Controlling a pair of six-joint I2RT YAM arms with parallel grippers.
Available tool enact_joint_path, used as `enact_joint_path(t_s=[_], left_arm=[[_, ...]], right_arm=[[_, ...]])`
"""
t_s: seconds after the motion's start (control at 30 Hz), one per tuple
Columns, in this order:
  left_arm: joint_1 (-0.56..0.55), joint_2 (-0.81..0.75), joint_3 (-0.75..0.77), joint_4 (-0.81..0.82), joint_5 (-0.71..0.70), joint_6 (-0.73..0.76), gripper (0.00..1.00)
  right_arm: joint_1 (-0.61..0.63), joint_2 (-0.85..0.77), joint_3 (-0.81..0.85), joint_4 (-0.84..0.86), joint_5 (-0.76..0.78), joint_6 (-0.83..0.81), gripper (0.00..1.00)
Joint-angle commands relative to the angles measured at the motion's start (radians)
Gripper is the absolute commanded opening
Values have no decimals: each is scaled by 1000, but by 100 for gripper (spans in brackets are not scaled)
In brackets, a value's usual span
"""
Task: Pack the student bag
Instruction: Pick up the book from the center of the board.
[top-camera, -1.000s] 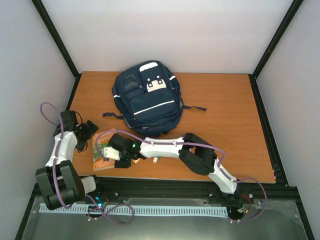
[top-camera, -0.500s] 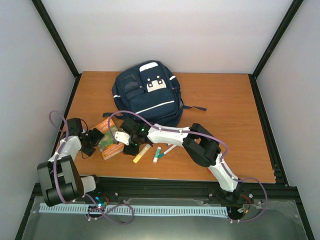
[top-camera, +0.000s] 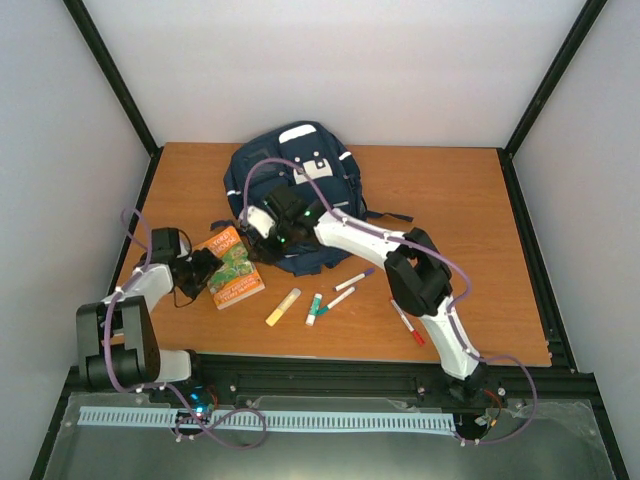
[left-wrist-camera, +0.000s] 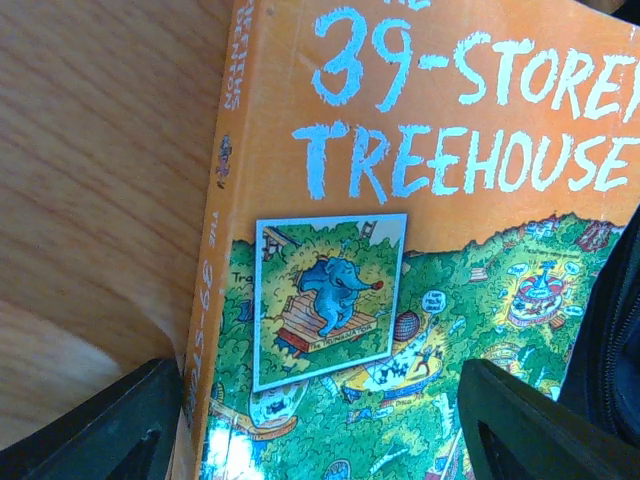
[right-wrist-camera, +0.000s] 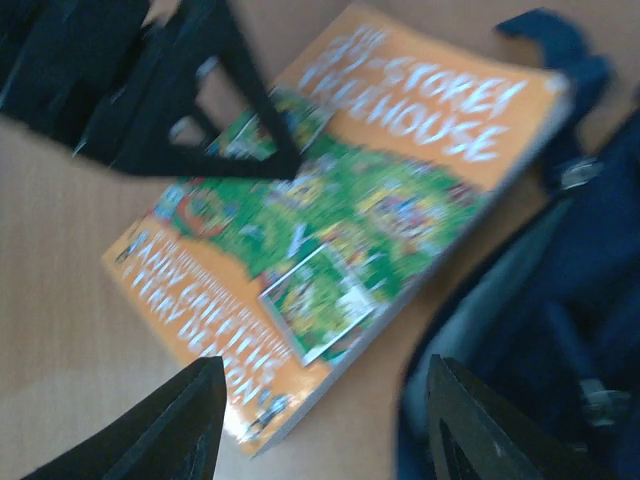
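Note:
The navy student bag (top-camera: 300, 190) lies flat at the back middle of the table. An orange and green book (top-camera: 233, 272) lies to the front left of it, its far corner touching the bag. My left gripper (top-camera: 205, 268) is open and low over the book's left end; in the left wrist view the book (left-wrist-camera: 420, 200) fills the frame between the spread fingers (left-wrist-camera: 100, 430), with the bag (left-wrist-camera: 612, 330) at the right edge. My right gripper (top-camera: 250, 232) is open and empty, above the gap between the book (right-wrist-camera: 340, 200) and the bag (right-wrist-camera: 560, 330).
Several pens lie on the table in front of the bag: a yellow highlighter (top-camera: 283, 306), a green-tipped marker (top-camera: 313, 309), a white pen (top-camera: 338, 299), a purple pen (top-camera: 354, 279) and a red pen (top-camera: 408, 322). My left gripper's black fingers (right-wrist-camera: 200, 110) show in the right wrist view.
My right arm has swung from over the book at the front edge back toward the bag. The book has slid back and right toward the bag, my left gripper following. The pens have come into view.

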Motion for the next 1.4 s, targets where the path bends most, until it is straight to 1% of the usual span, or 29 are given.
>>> enact_joint_path(t_s=[0.0,0.17,0.27,0.43,0.53,0.63,0.73,0.87,0.97,1.1,1.17,1.3,1.37], left_arm=[[-17,35,11,26,-2,-4,78],[-22,40,12,35,-1,1,76],[-23,30,9,30,-11,3,77],[-23,-8,9,7,-42,6,80],[-22,-19,12,-4,-58,4,81],[-23,-25,10,-6,-60,0,81],[-23,-40,9,-15,-62,2,81],[-23,-54,12,-30,-73,15,82],[-23,-66,10,-38,-80,18,82],[-23,-90,12,-50,-91,25,82],[-23,-98,21,-60,-86,37,83],[-23,-118,40,-77,-68,63,84],[-24,-130,40,-73,-70,67,85]], right_arm=[[-48,106,127,-34,-39,85,55],[-54,240,293,-90,-31,159,54],[-54,299,347,-110,-18,200,52],[-54,329,351,-122,38,230,51],[-56,354,351,-134,25,245,50],[-57,378,349,-138,9,260,45],[-57,394,350,-148,6,264,43],[-63,335,349,-154,-3,260,47],[-64,256,337,-154,-13,260,50],[-63,155,279,-129,-33,281,49],[-63,111,225,-110,-56,291,48],[-45,17,19,-42,-105,303,44],[-28,-1,-45,-48,-109,286,41]])
